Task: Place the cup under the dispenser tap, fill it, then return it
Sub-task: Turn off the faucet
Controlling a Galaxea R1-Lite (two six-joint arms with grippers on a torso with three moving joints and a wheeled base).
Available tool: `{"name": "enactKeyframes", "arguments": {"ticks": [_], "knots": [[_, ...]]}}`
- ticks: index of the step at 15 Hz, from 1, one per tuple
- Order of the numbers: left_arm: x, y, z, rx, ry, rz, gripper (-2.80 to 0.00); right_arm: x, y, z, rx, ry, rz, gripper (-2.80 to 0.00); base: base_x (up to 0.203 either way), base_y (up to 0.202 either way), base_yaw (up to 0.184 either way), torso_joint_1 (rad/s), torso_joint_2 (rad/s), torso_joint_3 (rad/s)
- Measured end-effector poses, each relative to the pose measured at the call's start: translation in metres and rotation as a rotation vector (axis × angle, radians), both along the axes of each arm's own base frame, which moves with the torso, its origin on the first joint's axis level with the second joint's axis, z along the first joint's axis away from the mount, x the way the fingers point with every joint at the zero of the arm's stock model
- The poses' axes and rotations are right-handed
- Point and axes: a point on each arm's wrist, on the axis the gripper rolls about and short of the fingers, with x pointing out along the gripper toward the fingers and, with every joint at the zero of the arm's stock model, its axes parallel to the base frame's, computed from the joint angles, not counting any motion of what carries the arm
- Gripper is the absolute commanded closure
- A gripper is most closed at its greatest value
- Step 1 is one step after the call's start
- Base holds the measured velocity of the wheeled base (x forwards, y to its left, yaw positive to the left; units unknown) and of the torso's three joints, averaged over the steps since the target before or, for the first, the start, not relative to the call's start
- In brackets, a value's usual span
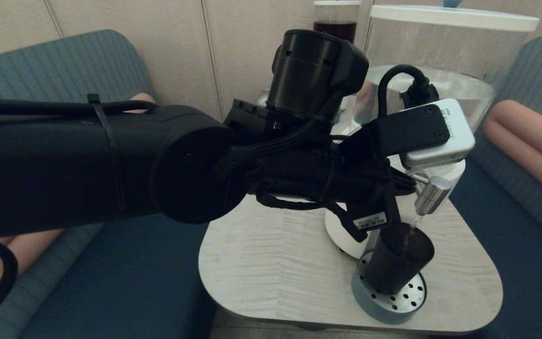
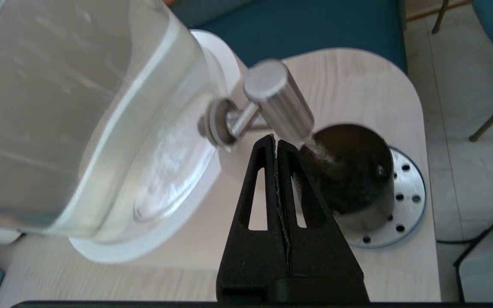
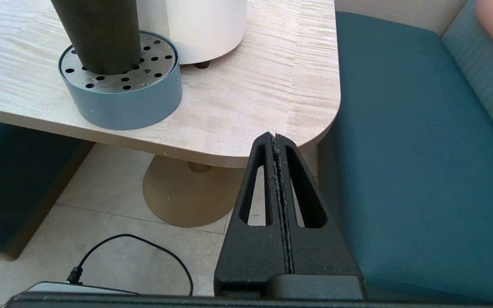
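Observation:
The dark tapered cup (image 1: 398, 259) (image 2: 353, 171) (image 3: 96, 34) stands upright on a round perforated drip tray (image 1: 393, 301) (image 2: 405, 201). Directly above it hangs the brushed-steel dispenser tap (image 1: 433, 193) (image 2: 278, 100). A thin stream of water (image 1: 412, 226) runs from the tap into the cup. My left gripper (image 2: 275, 139) is shut and holds nothing; its tips rest against the tap's lower side, beside the cup's rim. My right gripper (image 3: 275, 136) is shut and empty, parked low off the table's near right corner.
The big clear tank on its white base (image 1: 440, 70) (image 2: 58, 107) fills the table's back right. A slimmer dark-liquid dispenser (image 1: 336, 21) stands behind it. The light wooden table (image 1: 275, 263) is flanked by blue benches (image 3: 413, 171). My left arm blocks much of the head view.

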Motion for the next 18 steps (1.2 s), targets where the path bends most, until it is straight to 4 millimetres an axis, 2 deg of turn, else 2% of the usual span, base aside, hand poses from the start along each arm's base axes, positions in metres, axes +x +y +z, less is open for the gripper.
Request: {"name": "enactKeyframes", "arguments": {"ticks": [18], "knots": [[0.012,-0.015,-0.006,-0.021,-0.015,-0.003,0.0,0.0,0.0,0.0,0.0,0.0,0.0,0.0,0.0,0.0,0.0,0.0,0.0,0.0]]}}
